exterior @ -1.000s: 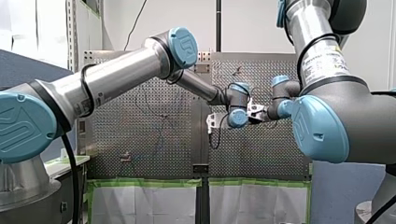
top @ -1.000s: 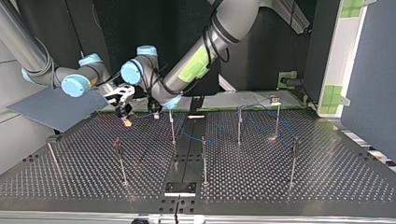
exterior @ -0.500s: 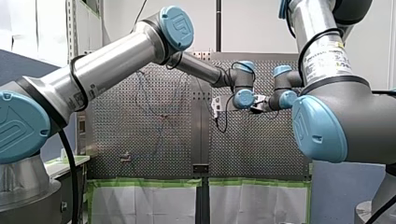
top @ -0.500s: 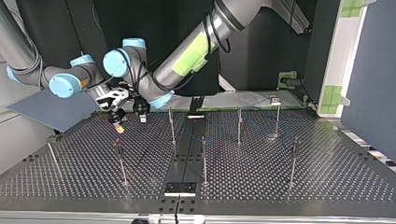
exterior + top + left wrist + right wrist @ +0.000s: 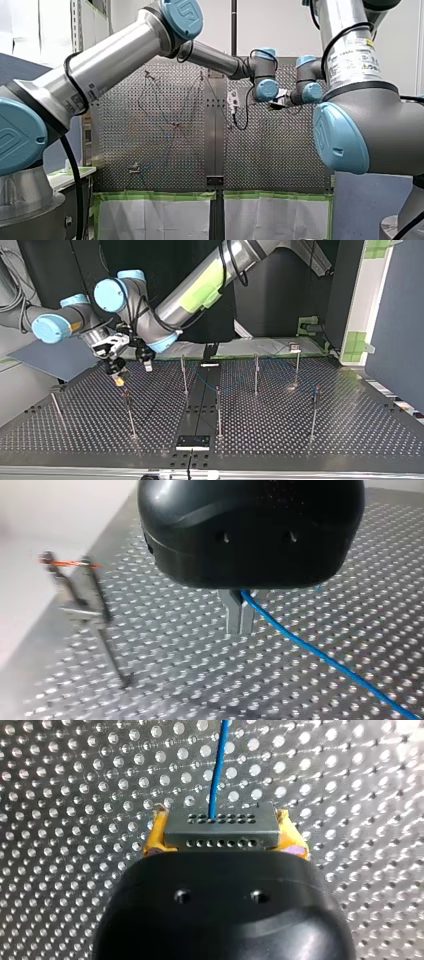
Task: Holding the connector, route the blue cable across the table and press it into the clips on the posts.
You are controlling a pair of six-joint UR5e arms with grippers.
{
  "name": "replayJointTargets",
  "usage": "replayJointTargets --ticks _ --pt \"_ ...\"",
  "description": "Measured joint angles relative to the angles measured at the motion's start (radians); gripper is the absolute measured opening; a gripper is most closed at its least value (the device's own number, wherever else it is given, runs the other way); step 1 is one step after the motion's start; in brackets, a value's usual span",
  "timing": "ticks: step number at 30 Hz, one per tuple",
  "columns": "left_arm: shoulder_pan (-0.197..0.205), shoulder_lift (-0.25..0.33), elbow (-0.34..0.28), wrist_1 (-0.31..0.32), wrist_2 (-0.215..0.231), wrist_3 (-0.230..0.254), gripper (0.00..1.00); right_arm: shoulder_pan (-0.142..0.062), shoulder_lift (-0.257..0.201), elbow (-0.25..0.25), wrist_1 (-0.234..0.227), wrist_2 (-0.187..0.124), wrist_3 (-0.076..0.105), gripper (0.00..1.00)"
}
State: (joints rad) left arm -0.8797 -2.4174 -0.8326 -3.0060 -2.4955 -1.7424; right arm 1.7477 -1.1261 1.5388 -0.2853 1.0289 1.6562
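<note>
So the right pincer is clamped tight on the grey connector, a yellow pad at each end, and the blue cable runs straight out ahead of it. The left pincer is pinched narrow on that cable, its metal tips low over the perforated bench. In the top view both hang at the upper left, near thin posts, with dark panels behind.
</note>
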Motion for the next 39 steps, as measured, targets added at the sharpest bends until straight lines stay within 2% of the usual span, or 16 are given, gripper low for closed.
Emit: replayJointTargets --ticks 3,6,13,18,21,27,39 --pt "-0.01 0.015 0.0 -0.002 -0.032 -0.028 0.0 -0.003 -0.028 0.02 0.01 -0.001 -0.015 0.0" --pt "-0.018 0.027 -0.005 -0.003 -0.062 -0.046 0.0 -0.007 -0.052 0.032 0.013 -0.001 -0.022 0.0" --pt "-0.022 0.083 -0.061 -0.002 -0.127 -0.051 0.0 -0.017 -0.101 0.049 0.015 -0.001 -0.026 0.0" --pt "-0.017 0.11 -0.104 -0.001 -0.133 -0.034 0.0 -0.021 -0.133 0.051 0.014 -0.001 -0.023 0.0" --pt "-0.014 0.113 -0.119 0.0 -0.124 -0.014 0.0 -0.023 -0.148 0.051 0.013 -0.001 -0.021 0.0" --pt "0.001 0.114 -0.122 0.019 -0.075 0.039 0.0 -0.026 -0.176 0.048 0.011 -0.002 -0.013 0.0" --pt "0.029 0.115 -0.065 0.117 0.028 0.143 0.0 -0.038 -0.201 0.029 0.011 -0.003 0.004 0.0"
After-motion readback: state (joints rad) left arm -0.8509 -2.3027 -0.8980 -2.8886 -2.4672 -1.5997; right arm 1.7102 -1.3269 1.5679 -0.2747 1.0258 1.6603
